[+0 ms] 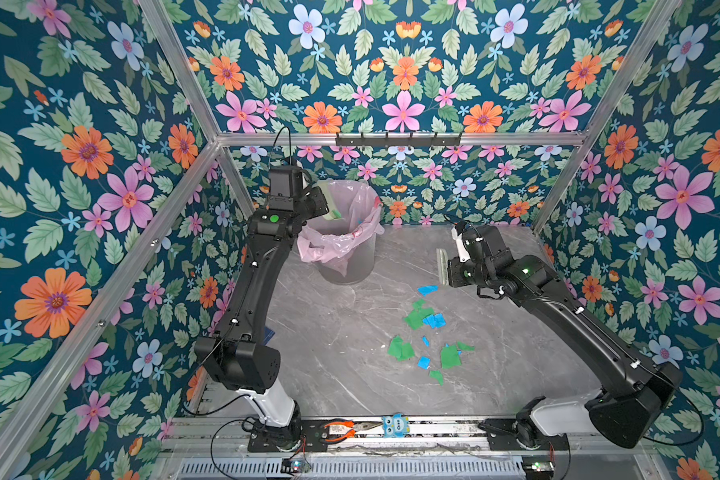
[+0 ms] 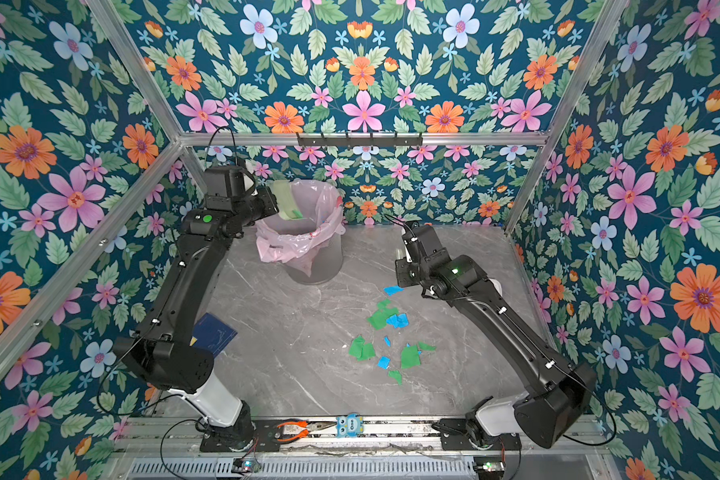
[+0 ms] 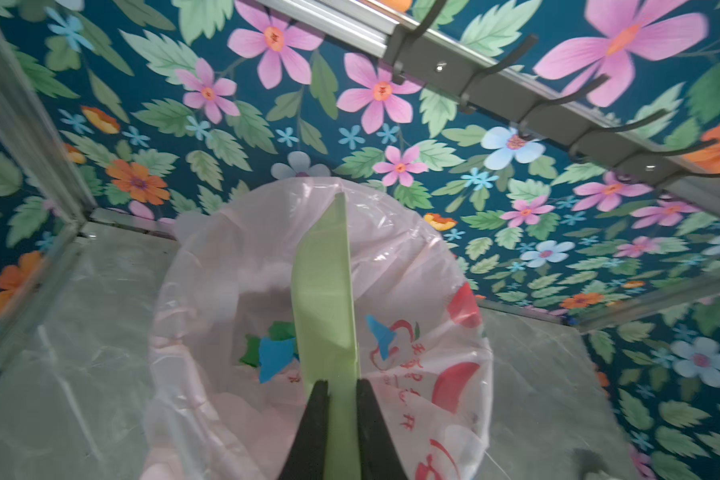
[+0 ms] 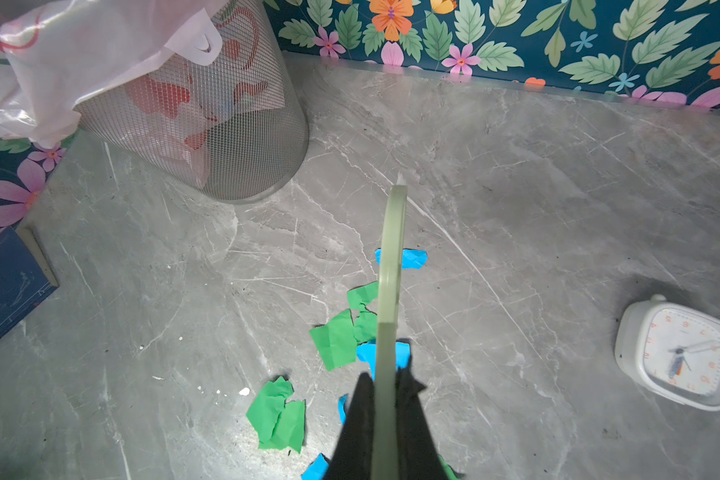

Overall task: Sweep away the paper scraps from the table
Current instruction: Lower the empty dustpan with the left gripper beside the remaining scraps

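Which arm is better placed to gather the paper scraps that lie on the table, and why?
The right. The right gripper is shut on the brush, high above the table with the paper scraps. The left gripper holds the dustpan over the bin, away from them.

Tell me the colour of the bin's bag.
The bag is pale pink with red print; best in left wrist view.
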You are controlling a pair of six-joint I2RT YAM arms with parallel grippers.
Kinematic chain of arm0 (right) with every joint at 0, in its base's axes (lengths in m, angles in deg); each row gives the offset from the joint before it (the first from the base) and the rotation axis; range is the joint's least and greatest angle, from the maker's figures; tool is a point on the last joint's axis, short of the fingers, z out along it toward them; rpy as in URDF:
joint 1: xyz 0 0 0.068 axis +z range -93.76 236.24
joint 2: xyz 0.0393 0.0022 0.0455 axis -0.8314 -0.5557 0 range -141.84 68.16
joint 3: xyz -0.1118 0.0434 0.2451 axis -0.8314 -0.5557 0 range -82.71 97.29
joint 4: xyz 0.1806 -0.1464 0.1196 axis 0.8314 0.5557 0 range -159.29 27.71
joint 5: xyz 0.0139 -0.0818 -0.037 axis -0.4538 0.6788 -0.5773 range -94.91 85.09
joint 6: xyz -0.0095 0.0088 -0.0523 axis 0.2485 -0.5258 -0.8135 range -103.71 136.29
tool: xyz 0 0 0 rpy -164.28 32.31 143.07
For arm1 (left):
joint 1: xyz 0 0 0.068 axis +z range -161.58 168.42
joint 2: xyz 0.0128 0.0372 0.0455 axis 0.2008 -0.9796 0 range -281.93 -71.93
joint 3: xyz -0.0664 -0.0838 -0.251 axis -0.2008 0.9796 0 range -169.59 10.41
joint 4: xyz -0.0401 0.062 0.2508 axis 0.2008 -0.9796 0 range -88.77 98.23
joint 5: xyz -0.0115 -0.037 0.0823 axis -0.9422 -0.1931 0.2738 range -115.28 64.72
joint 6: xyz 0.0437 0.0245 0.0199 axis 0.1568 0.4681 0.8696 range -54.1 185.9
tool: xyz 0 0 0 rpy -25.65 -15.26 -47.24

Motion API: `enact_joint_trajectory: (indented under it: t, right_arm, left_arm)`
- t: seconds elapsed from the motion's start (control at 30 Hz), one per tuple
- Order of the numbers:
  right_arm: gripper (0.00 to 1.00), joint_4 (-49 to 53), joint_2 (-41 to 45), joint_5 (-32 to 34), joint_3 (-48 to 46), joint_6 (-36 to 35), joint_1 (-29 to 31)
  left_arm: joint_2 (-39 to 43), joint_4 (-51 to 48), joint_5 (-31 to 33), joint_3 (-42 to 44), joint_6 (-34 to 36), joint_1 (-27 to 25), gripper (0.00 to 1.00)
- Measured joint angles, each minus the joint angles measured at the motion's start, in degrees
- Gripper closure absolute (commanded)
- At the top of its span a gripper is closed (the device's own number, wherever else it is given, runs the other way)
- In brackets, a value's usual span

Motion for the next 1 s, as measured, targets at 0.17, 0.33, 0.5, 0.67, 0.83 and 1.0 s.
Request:
enact_joint_trajectory:
  t: [0.17,0.33,0.5,0.67,0.83,1.0]
  right_arm:
    - [1.00,-0.1,0.0,0.0,-0.1,-0.1,-0.3]
    - [1.00,-0.2,-0.8,0.0,0.5,-0.2,-0.6]
    - [1.00,-0.1,-0.7,0.2,1.7,-0.4,-0.6]
    - [1.00,0.7,-0.5,1.2,2.2,-0.4,-0.6]
    - [1.00,2.4,0.3,3.7,1.7,-0.4,-0.6]
    - [1.00,3.3,1.3,5.4,1.0,-0.2,-0.6]
  left_arm:
    - [-0.1,-2.9,3.3,-1.2,2.3,-1.2,1.00]
    - [1.0,-4.9,6.2,-3.4,4.2,-2.1,1.00]
    - [3.1,-5.9,6.8,-8.5,6.5,-4.7,1.00]
    - [6.1,-6.8,5.0,-11.4,6.5,-6.1,1.00]
    - [12.5,-6.5,-4.3,-4.4,3.7,-8.8,1.00]
    - [18.5,-5.6,-9.5,3.1,0.3,-14.6,1.00]
